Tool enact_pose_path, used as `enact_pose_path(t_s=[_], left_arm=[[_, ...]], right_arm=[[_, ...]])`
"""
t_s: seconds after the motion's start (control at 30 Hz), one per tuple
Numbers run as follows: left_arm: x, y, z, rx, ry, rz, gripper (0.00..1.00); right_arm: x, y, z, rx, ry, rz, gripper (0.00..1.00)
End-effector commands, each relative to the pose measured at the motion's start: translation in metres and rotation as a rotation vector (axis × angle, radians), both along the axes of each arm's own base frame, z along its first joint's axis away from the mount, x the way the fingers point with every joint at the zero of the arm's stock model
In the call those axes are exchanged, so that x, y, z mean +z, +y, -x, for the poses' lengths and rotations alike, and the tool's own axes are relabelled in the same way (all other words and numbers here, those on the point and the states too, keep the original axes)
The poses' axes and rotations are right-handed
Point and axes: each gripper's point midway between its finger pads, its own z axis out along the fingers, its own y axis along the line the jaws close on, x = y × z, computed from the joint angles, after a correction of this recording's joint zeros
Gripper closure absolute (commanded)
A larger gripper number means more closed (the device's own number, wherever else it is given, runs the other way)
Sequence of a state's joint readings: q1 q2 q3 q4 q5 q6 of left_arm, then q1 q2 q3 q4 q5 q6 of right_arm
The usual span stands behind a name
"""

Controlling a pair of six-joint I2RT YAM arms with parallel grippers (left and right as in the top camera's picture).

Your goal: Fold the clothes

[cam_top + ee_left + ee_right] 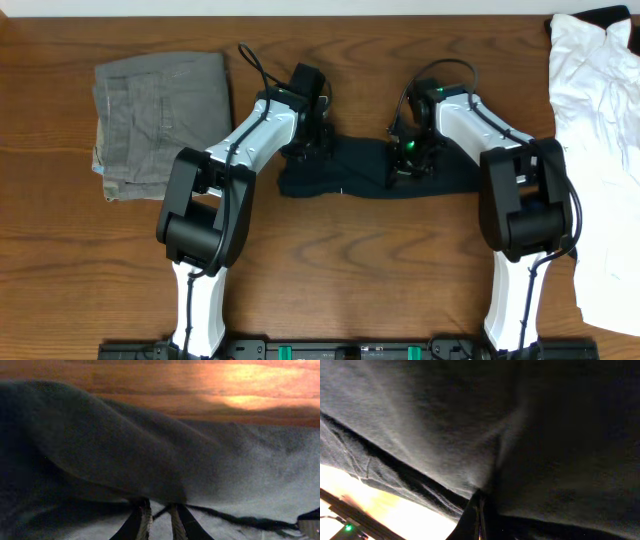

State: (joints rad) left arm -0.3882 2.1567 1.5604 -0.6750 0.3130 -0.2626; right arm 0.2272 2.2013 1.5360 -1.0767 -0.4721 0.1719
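Wide wooden desk [330, 290], and it's busy at the edges: a white garment [600, 130] sprawls down the right side and grey-green trousers [160, 110] sit folded at the far left. Dead centre, between the two arms, lies the black T-shirt [350, 180], already gathered into a narrow band running left to right. Both arms are down on it, the left towards one end, the right near the middle. The left fingers [143, 522] are drawn close together with a ridge of dark cloth bunched right at their tips, not pinching it by the look of things. The right fingers [476, 515] are pressed tight, a crease of fabric nipped between them. So this reads as mid-fold, only the right fingers gripping, near the middle. The next move, I'd say, is to grip with the left too, then lift the cloth evenly and carry the held edge over onto the rest, without letting that thin cloth sag or slip free.
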Motion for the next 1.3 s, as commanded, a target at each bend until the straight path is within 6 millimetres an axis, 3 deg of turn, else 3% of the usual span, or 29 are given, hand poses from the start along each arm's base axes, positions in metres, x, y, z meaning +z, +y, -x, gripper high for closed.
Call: enact_pose_path(t_s=[0.0, 0.1, 0.2, 0.43, 0.5, 0.57, 0.73, 0.9, 1.0, 1.1, 1.27], left_arm=[[-0.013, 0.005, 0.006, 0.003, 0.020, -0.028, 0.83], [-0.020, 0.005, 0.008, 0.003, 0.014, -0.026, 0.83], [-0.014, 0.002, 0.005, 0.010, 0.012, 0.007, 0.94], [0.066, -0.017, -0.018, -0.008, -0.132, 0.146, 0.94], [0.081, -0.019, -0.017, -0.008, -0.158, 0.158, 0.94], [0.084, -0.021, -0.013, -0.012, -0.153, 0.158, 0.93], [0.057, -0.029, 0.003, -0.039, -0.087, 0.133, 0.93], [0.012, -0.030, 0.015, -0.047, 0.010, 0.090, 0.93], [-0.015, -0.020, 0.016, -0.035, 0.044, 0.024, 0.93], [-0.030, -0.012, 0.016, -0.025, 0.053, -0.030, 0.93], [-0.033, -0.011, 0.017, -0.025, 0.058, -0.034, 0.92]], right_arm=[[-0.010, -0.011, 0.001, -0.027, 0.026, 0.021, 0.97], [-0.010, -0.007, -0.007, -0.031, -0.009, -0.001, 0.97], [-0.011, -0.004, -0.014, -0.059, -0.027, -0.004, 0.97], [-0.012, 0.008, -0.028, -0.074, -0.089, -0.016, 0.98], [-0.013, 0.012, -0.031, -0.067, -0.104, -0.020, 0.98], [-0.013, 0.015, -0.032, -0.064, -0.114, -0.023, 0.97], [-0.013, 0.022, -0.035, -0.061, -0.132, -0.028, 0.96], [-0.013, 0.023, -0.035, -0.059, -0.134, -0.029, 0.96], [-0.012, 0.023, -0.036, -0.060, -0.136, -0.031, 0.97], [-0.010, 0.027, -0.033, -0.061, -0.119, -0.058, 0.97], [-0.004, 0.033, -0.022, -0.066, -0.064, -0.112, 0.98]])
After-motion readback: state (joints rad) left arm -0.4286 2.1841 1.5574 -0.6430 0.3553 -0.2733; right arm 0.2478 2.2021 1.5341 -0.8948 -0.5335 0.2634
